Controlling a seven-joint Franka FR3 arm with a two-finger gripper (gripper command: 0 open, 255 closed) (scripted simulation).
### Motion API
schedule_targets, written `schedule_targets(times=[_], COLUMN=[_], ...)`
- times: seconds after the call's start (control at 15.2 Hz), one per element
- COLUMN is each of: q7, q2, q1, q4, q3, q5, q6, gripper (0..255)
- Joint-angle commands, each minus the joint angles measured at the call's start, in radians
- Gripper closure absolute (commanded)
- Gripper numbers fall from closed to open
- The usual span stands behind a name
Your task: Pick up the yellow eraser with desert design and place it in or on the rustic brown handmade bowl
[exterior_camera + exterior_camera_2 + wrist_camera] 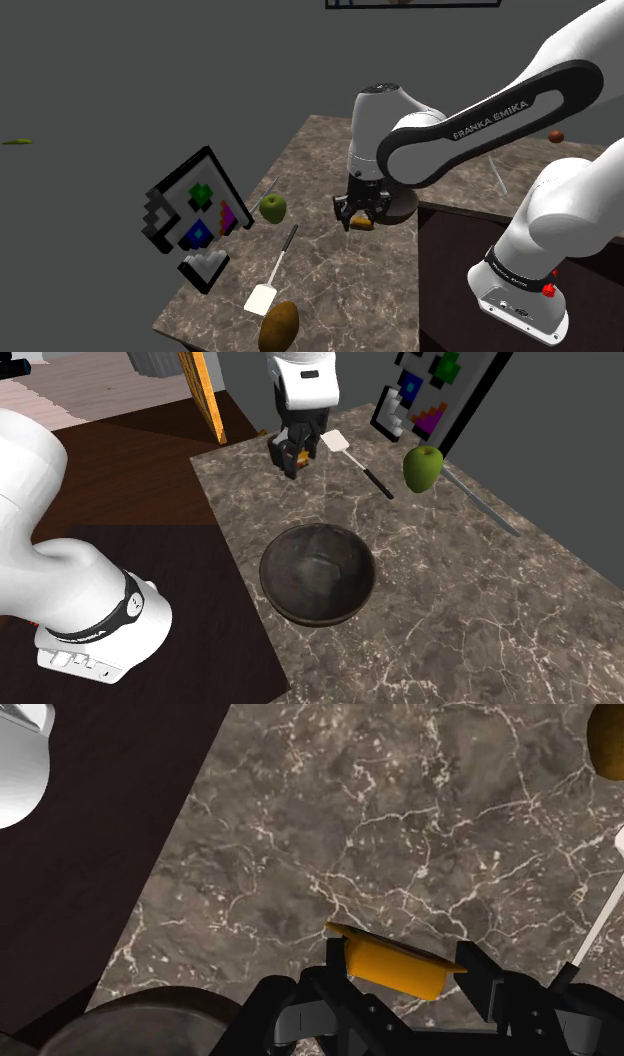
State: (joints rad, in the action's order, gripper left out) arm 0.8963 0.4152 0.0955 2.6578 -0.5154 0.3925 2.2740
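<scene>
The tabletop point(450, 602) is brown marble with white veins. In the second exterior view its left edge runs straight beside a lower dark surface point(120, 482). The tool point(292, 460) hangs close to that edge, near the far corner. The bowl point(318, 577) sits nearer the camera along the same edge, with bare marble between the two. More open marble lies to the bowl's right in that view and toward the near corner. The far right side is more crowded.

There is one of each thing:
- one eraser point(395, 966)
- one bowl, dark and round
- one green apple point(422, 468)
- one spatula point(336, 442), with a white blade and a black handle
- one thin grey rod point(480, 502), just beside the apple
- one brown oval lump point(278, 326) at the tabletop's near corner in the shoulder view
- one tilted black-framed board point(195, 212) with coloured shapes, at the tabletop's edge

The tool is closed partway, and its two fingers point(480, 972) clasp the eraser between them. The eraser is a flat yellow-orange block, tilted slightly in the grip, with a thin darker top edge. No design can be made out on it. In the wrist view the veined marble shows behind it and part of the bowl's rim shows beside the tool. I cannot tell whether the eraser touches the tabletop.
</scene>
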Motion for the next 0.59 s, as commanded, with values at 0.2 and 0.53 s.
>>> schedule_targets(times=[0.2,0.53], q7=[0.004,-0.048], q2=[0.046,0.089], q1=[0.001,-0.016], q4=[-0.036,-0.027], q3=[0.019,0.071], q5=[-0.008,-0.024], q6=[-0.082,-0.127], gripper=[255,255])
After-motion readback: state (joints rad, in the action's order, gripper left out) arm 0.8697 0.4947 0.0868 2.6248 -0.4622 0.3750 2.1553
